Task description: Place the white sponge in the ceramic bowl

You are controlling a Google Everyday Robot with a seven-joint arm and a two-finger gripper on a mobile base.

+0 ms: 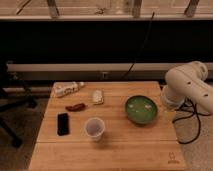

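Note:
The white sponge lies on the wooden table, near the back middle. The green ceramic bowl stands to its right, near the table's right edge, with a few pale spots inside. My white arm is folded beside the table's right edge, just right of the bowl. My gripper hangs open and points down, held above the table's height. Nothing touches the sponge.
A clear plastic cup stands upright in front of the sponge. A black phone lies to the cup's left. A small reddish-brown object and a lying white bottle are at the back left. Black cables hang at the right.

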